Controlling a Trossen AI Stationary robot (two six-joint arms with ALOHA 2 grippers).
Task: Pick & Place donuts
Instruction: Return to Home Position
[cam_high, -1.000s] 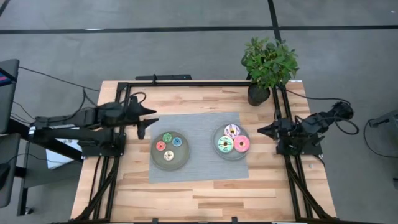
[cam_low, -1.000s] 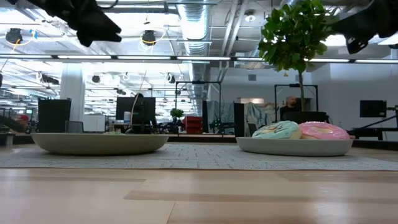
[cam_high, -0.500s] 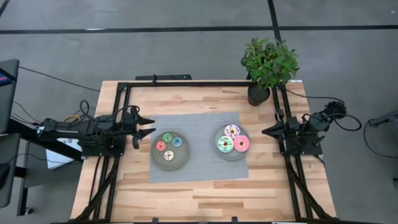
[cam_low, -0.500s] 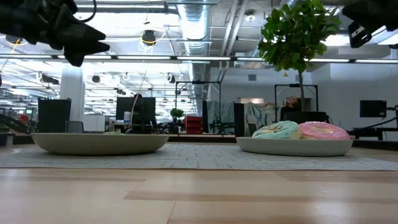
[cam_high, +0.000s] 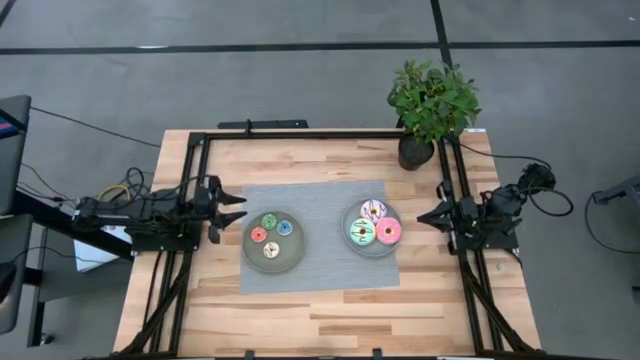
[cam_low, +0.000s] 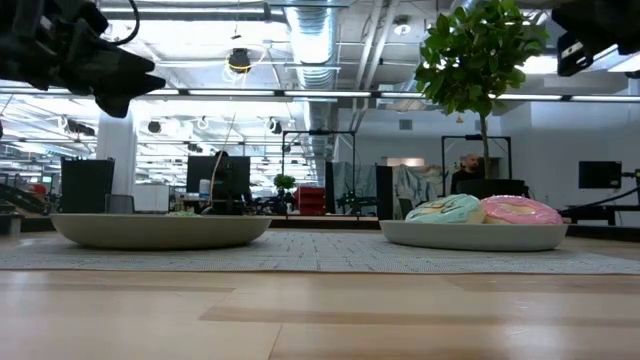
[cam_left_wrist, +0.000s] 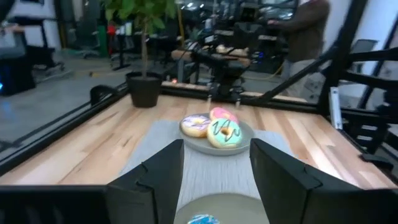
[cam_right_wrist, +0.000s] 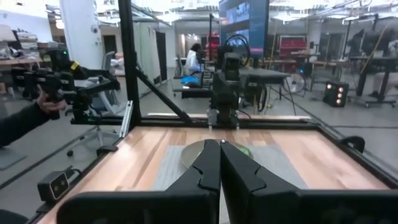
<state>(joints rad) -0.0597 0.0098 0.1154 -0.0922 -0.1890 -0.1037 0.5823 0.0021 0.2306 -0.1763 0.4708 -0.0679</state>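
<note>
Several small donuts, green (cam_high: 268, 221), blue (cam_high: 285, 227), red (cam_high: 258, 234) and tan (cam_high: 271, 249), lie on the left grey plate (cam_high: 290, 258). The right plate (cam_high: 372, 250) carries a white-lilac sprinkled donut (cam_high: 373, 210), a mint-green one (cam_high: 361, 232) and a pink one (cam_high: 388, 232). My left gripper (cam_high: 235, 208) hangs open and level, left of the left plate, pointing across it; its wrist view shows the far plate's donuts (cam_left_wrist: 214, 129) between its fingers. My right gripper (cam_high: 420, 215) is shut and level, right of the right plate, holding nothing.
Both plates stand on a grey mat (cam_high: 318, 195) in the table's middle. A potted plant (cam_high: 432, 100) stands at the far right corner. Black frame rails (cam_high: 300, 134) run along the far, left and right sides. Bare wood lies toward the near edge.
My left gripper has moved a little toward the table's near edge and sunk, tipping from a downward slant to level, still open. The donuts and plates have stayed where they were.
</note>
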